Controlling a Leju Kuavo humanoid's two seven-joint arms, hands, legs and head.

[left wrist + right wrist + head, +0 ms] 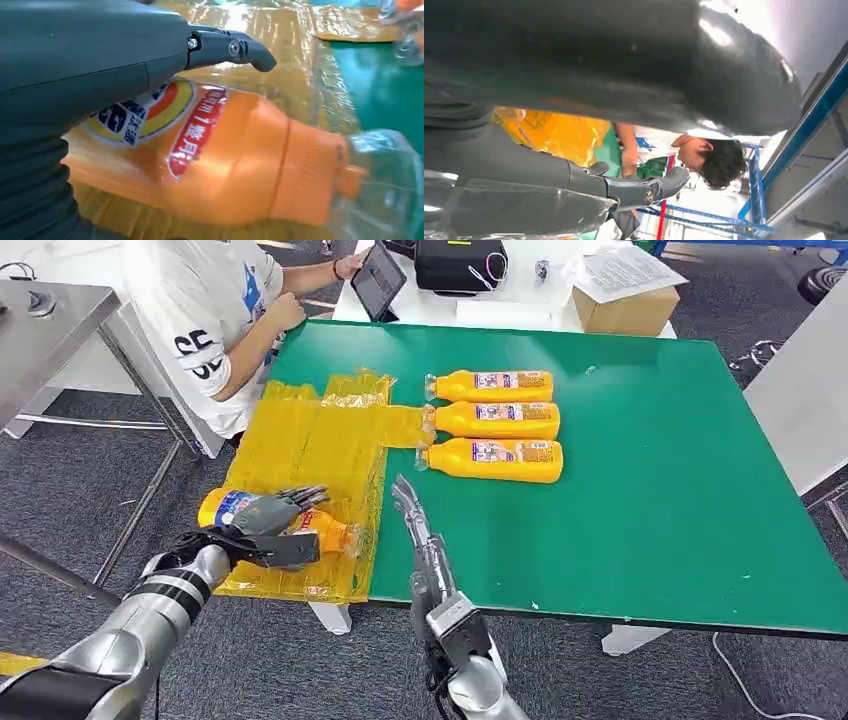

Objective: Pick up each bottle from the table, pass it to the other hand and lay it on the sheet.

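Because the transfer is judged complete, the left hand (270,525) releases a bottle (325,530) lying on the yellow sheet (310,455) at the surface's (650,490) near left, while the right hand (412,515) hovers beside it, empty, fingers extended.

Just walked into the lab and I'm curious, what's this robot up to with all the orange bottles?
The robot's left hand releases an orange bottle lying on its side over the yellow plastic sheet at the near left of the green table. Its right hand hovers beside the sheet with fingers extended, holding nothing. Three more orange bottles lie side by side on the table, waiting. A person sits at the far left corner with a tablet.
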